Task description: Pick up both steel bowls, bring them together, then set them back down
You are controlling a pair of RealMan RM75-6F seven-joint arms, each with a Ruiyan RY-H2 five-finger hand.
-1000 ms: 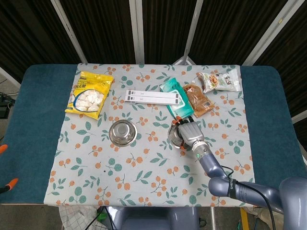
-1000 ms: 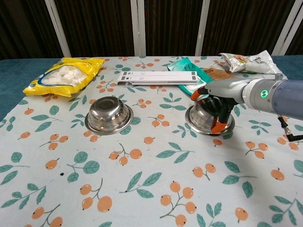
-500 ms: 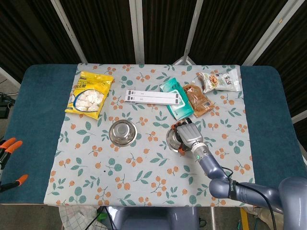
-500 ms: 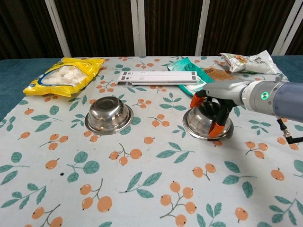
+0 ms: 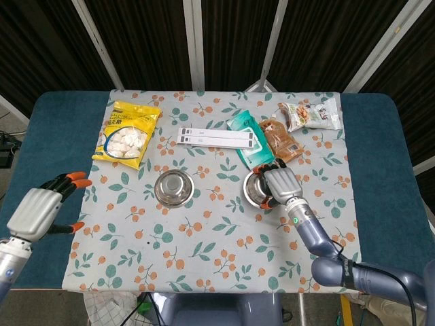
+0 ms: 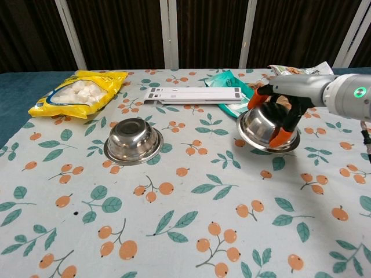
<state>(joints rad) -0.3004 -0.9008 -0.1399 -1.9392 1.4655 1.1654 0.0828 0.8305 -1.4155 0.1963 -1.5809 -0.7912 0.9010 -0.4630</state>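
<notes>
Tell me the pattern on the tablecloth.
The tablecloth is pale with orange berries and teal-green leaves, clearest in the chest view.

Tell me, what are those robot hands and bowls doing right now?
Right robot hand holds right bowl lifted, tilted. Left robot hand open, clear of left bowl. Nothing between.

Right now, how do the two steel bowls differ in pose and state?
The right bowl is gripped by the right hand, lifted off the cloth and tilted; the left bowl sits flat on the tablecloth, untouched. The left hand hovers open, well short of the left bowl. Both are similar shiny steel bowls.
</notes>
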